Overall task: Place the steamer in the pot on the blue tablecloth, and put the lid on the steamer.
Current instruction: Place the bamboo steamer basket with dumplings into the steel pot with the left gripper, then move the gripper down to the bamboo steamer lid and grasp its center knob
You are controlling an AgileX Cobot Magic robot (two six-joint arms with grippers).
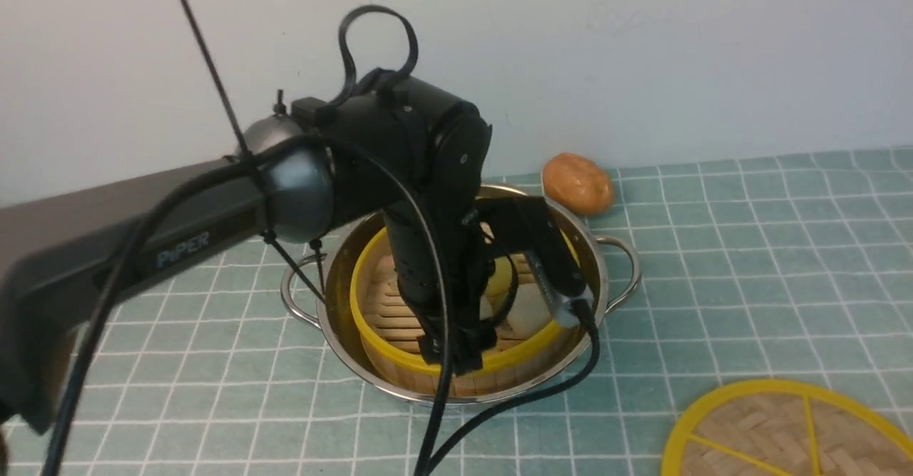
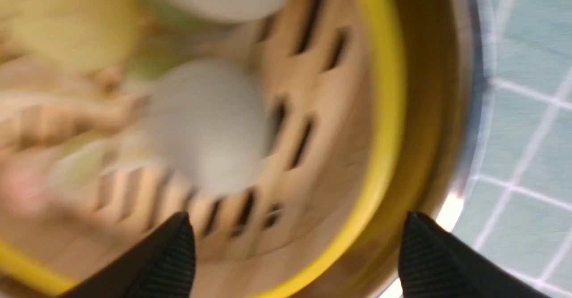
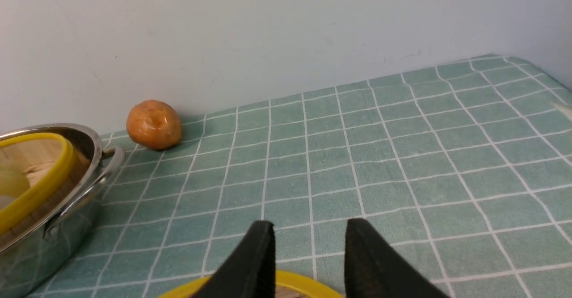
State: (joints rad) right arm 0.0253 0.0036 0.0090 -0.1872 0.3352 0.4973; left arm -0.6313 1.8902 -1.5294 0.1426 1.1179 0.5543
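Observation:
The steamer, a bamboo basket with a yellow rim, sits inside the shiny pot on the blue tablecloth. White buns lie in it. My left gripper reaches down at the steamer's near rim. In the left wrist view it is wide open, astride the yellow rim, one finger inside the basket and one outside it. The lid lies flat at the front right. My right gripper is open well above the table, short of the lid, holding nothing.
An orange-brown potato-like lump lies by the back wall behind the pot, also in the right wrist view. The pot's loop handle sticks out toward the right. The left arm and its cables hide much of the pot.

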